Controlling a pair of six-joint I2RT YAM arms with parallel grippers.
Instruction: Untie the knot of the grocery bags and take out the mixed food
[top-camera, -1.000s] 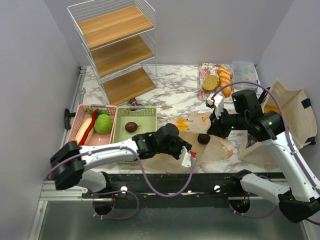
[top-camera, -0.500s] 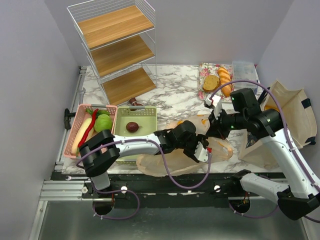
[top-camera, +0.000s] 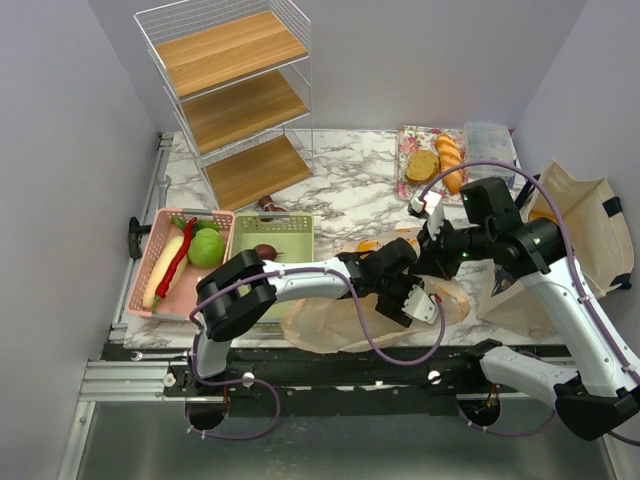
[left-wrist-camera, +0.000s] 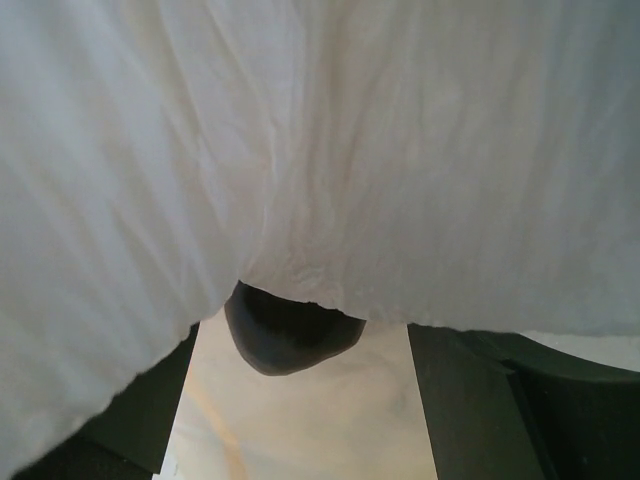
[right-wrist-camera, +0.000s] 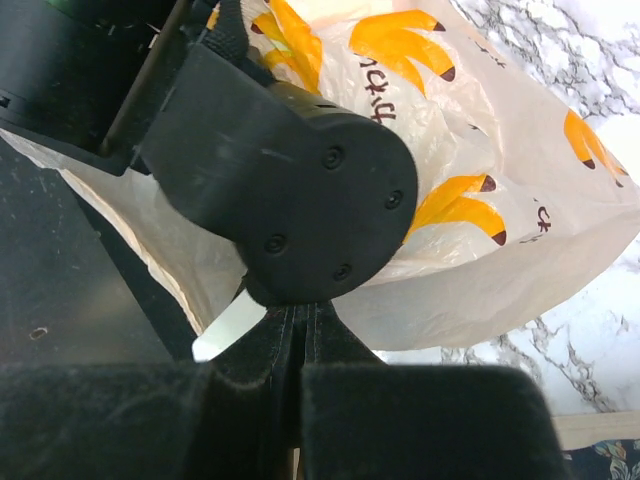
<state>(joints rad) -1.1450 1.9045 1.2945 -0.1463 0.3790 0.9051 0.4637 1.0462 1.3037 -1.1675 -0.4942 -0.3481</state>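
Near the front edge of the surface (top-camera: 350, 195), right of centre, the grocery bag (top-camera: 325, 325) lies slack, the right gripper (right-wrist-camera: 303, 320) with jaws clenched on its film, seemingly lifting the mouth so the left gripper (top-camera: 425, 303), jaws spread, can reach the black, avocado-like thing inside.

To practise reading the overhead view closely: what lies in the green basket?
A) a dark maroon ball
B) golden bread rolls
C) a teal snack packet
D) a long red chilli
A: the overhead view shows one dark maroon ball in the green basket, while the red chilli lies in the pink basket beside it.
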